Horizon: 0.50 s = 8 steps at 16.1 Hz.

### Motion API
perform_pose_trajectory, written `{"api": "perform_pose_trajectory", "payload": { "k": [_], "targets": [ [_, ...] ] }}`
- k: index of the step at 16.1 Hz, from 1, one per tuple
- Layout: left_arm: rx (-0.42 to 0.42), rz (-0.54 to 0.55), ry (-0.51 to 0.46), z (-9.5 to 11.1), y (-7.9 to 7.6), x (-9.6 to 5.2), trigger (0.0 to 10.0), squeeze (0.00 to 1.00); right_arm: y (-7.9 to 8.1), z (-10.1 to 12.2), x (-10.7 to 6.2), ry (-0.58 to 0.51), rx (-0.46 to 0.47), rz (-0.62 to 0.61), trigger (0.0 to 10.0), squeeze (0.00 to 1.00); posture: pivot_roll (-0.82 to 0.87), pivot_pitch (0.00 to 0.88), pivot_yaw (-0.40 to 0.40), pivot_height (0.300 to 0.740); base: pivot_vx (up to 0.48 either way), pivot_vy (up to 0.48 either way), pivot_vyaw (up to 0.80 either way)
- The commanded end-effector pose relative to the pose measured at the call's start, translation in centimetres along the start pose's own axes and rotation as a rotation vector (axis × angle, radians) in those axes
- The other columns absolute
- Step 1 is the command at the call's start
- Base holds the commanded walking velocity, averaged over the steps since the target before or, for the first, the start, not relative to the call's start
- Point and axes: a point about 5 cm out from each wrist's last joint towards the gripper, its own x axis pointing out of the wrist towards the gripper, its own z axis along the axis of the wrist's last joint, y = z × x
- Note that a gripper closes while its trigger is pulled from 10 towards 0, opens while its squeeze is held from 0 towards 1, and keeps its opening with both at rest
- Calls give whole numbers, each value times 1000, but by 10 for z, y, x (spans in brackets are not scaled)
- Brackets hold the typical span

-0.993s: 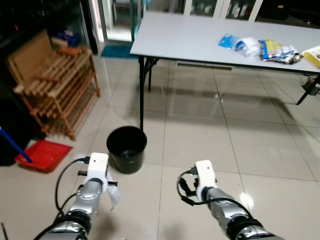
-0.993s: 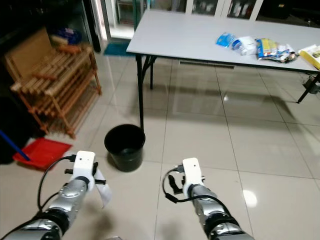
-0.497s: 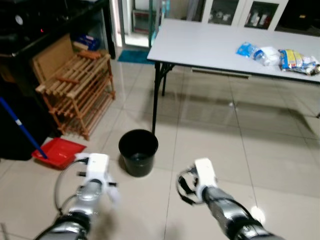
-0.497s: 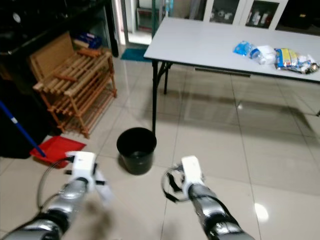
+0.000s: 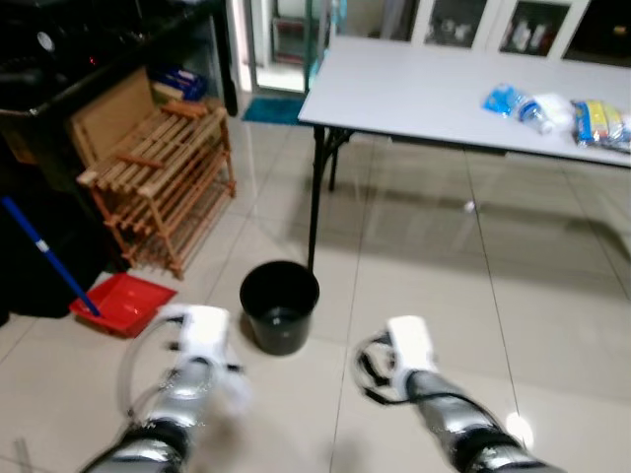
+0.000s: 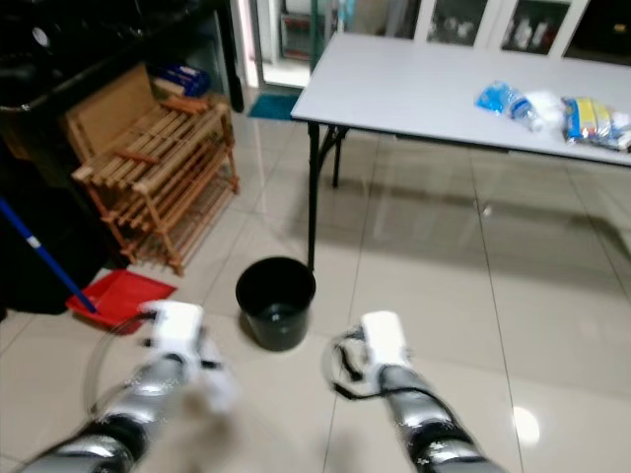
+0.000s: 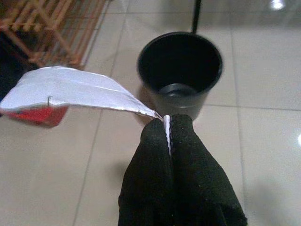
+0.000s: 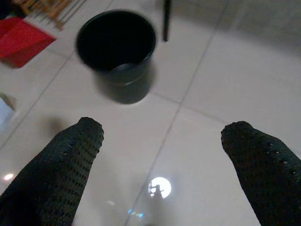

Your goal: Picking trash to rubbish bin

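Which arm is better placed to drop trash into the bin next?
Left. Its end effector is shut on a white wrapper, with the black bin on the floor just ahead. The right end effector is open and holds nothing.

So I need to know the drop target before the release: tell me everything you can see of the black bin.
The black bin is a small round bucket, plastic by its look, standing upright and open on the tiled floor beside the table leg. Its walls taper slightly downward. The inside is dark and looks empty. Nothing touches it; the left end effector holds a white wrapper short of its rim.
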Motion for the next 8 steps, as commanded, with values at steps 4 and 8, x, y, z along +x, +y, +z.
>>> {"api": "perform_pose_trajectory", "payload": {
  "k": [4,8],
  "targets": [
    [12,36,-8,4,13,1,10000,0,10,8,4,-25,14,27,10000,0,22,21,-44,740,334,0,-400],
    [6,44,-8,5,15,1,10000,0,10,9,4,-31,21,19,10000,0,24,30,-44,740,336,0,0]
  ]
}}
